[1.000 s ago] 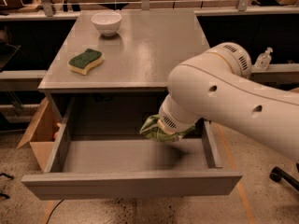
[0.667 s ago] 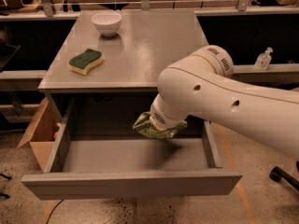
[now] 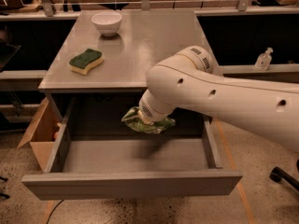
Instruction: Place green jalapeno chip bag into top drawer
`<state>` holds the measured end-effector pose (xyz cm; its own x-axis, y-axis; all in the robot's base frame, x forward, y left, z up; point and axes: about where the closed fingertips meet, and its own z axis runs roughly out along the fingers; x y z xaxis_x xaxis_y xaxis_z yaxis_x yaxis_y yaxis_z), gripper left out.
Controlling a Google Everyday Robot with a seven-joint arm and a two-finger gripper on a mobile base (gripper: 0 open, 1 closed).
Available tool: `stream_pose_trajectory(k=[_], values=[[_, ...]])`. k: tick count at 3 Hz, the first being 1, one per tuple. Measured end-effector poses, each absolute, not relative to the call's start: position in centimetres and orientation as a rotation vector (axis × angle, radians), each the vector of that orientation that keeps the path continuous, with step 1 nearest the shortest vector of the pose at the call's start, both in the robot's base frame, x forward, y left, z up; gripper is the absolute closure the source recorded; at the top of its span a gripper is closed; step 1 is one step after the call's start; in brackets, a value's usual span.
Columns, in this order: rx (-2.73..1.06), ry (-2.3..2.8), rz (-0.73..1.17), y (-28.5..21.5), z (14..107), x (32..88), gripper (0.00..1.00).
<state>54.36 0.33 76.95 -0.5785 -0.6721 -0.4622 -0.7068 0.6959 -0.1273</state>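
The green jalapeno chip bag (image 3: pixel 159 125) hangs crumpled under the end of my white arm, above the back middle of the open top drawer (image 3: pixel 131 183). My gripper (image 3: pixel 148 119) is mostly hidden behind the arm's wrist; it holds the bag in the air, clear of the drawer's floor. The drawer is pulled far out from under the grey table (image 3: pixel 149 45), and its inside is bare.
A green-topped yellow sponge (image 3: pixel 85 61) and a white bowl (image 3: pixel 106 22) sit on the tabletop's left side. A cardboard box (image 3: pixel 39 134) stands on the floor left of the drawer. A clear bottle (image 3: pixel 264 59) stands at the right; a chair wheel (image 3: pixel 276 174) is at the lower right.
My arm has swung left with the bag, from the drawer's right side towards its middle. The drawer, sponge and bowl have not moved.
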Motion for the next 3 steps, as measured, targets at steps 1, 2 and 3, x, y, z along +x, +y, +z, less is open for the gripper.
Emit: stream_pose_trajectory(k=[1, 2, 3], values=[[-1.060, 2.424, 0.095, 0.28, 77.01, 54.26, 0.66], [-1.060, 2.421, 0.092, 0.26, 77.17, 54.20, 0.42], [-1.060, 2.419, 0.091, 0.27, 77.33, 54.15, 0.18]])
